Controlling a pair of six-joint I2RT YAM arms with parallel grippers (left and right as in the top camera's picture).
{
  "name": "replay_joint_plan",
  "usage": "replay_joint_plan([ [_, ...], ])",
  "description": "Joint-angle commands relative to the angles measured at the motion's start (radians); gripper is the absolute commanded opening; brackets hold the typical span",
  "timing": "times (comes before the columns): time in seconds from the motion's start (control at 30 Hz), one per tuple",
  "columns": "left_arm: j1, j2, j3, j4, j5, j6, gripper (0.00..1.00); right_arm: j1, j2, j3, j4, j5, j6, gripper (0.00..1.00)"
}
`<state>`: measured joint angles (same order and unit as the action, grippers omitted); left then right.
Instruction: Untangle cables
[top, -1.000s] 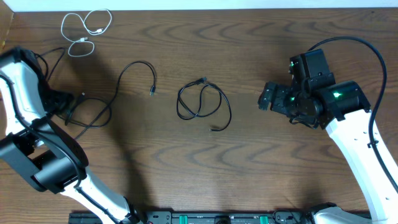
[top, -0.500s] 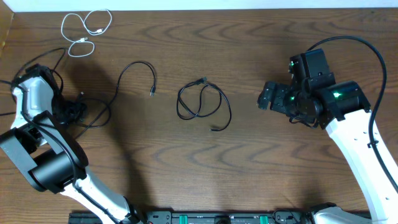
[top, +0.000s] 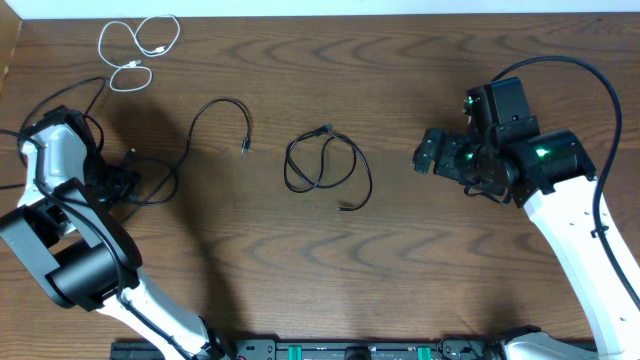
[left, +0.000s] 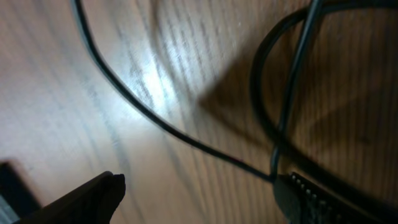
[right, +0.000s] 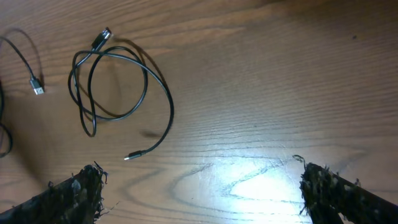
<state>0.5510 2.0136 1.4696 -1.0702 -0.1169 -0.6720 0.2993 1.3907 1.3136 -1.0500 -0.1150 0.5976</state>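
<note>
You see a wooden table (top: 420, 280) with an arm at each side. Your right gripper (top: 421, 158) hangs over the right half, jaws wide, holding nothing. Your left gripper (left: 202, 196) sits low near the left edge, jaws wide; strands of the long black cable (top: 205, 107) lie between its fingers, contact not discernible. The coiled black cable (top: 322, 163) lies at centre, apart from both grippers. The white cable (top: 140, 45) lies looped at the far left corner.

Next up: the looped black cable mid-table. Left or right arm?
Right. Right tool is open, facing the looped black cable, nothing between; left tool sits low over another thin black cable far left.
</note>
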Motion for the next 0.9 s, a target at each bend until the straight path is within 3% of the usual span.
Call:
replay_joint_plan([
  [0.0, 0.002, 0.013, -0.041, 0.031, -0.003, -0.003, 0.84, -0.003, 0.000, 0.014, 0.002, -0.027, -0.011, 0.99],
  [0.23, 0.014, 0.013, -0.130, 0.180, -0.006, 0.023, 0.84, -0.003, 0.000, 0.014, -0.005, -0.034, -0.012, 0.99],
  [0.47, 0.044, 0.013, -0.133, 0.233, -0.006, 0.023, 0.81, -0.003, 0.000, 0.014, 0.002, -0.034, -0.011, 0.99],
  [0.5, 0.048, 0.013, -0.133, 0.240, -0.006, 0.024, 0.78, -0.003, 0.000, 0.014, 0.003, -0.034, -0.011, 0.99],
  [0.63, 0.056, 0.013, -0.133, 0.243, -0.006, 0.024, 0.50, -0.003, 0.000, 0.014, 0.008, -0.034, -0.011, 0.99],
  [0.7, 0.056, 0.013, -0.136, 0.245, -0.006, 0.023, 0.48, -0.003, 0.000, 0.014, 0.011, -0.034, -0.011, 0.99],
  [0.87, 0.056, 0.013, -0.140, 0.254, -0.001, 0.023, 0.30, -0.003, 0.000, 0.014, 0.011, -0.035, -0.011, 0.99],
])
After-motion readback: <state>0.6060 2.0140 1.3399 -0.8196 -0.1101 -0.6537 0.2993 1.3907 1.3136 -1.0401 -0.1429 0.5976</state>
